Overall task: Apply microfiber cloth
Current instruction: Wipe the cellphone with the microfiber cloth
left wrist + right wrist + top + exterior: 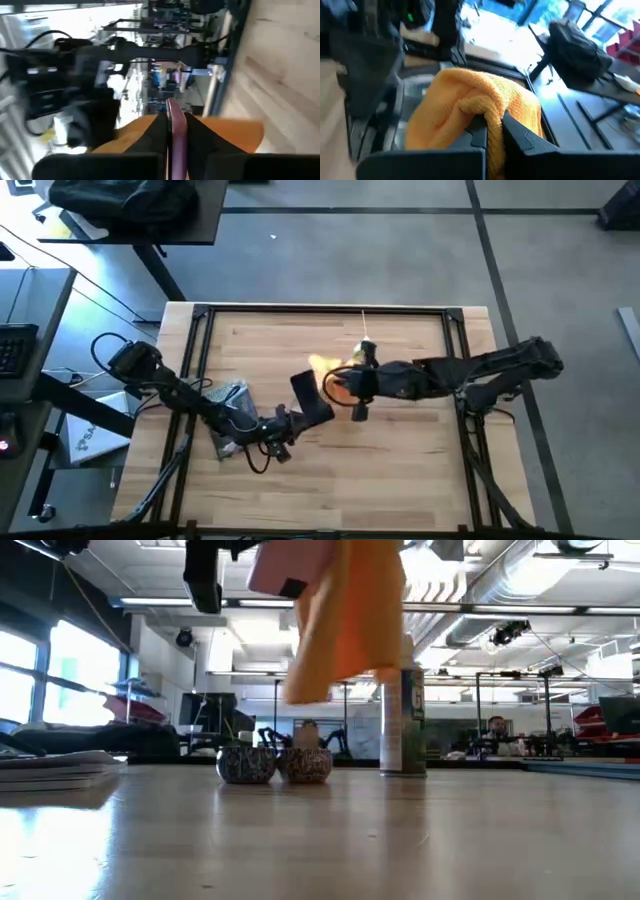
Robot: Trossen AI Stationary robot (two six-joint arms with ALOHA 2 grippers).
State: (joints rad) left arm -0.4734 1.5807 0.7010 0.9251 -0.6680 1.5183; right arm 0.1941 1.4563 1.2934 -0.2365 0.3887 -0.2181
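Wooden table (pixel 400 470) below: right gripper (pixel 492 131) pinches the cloth (pixel 470 107) in mid-air, left gripper (pixel 172 131) clamps a pink slab (pixel 176 135) (phone, perhaps). Bring cloth flat against slab, keeping both grips firm, wiping gently.

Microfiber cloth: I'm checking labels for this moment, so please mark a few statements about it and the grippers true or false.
1. The microfiber cloth is pinched in the right gripper. True.
2. The cloth lies flat on the table. False: it hangs above it.
3. The left gripper is open and empty. False: it is shut on a thin pink flat object.
4. Two small round tins stand on the table near a spray can. True.
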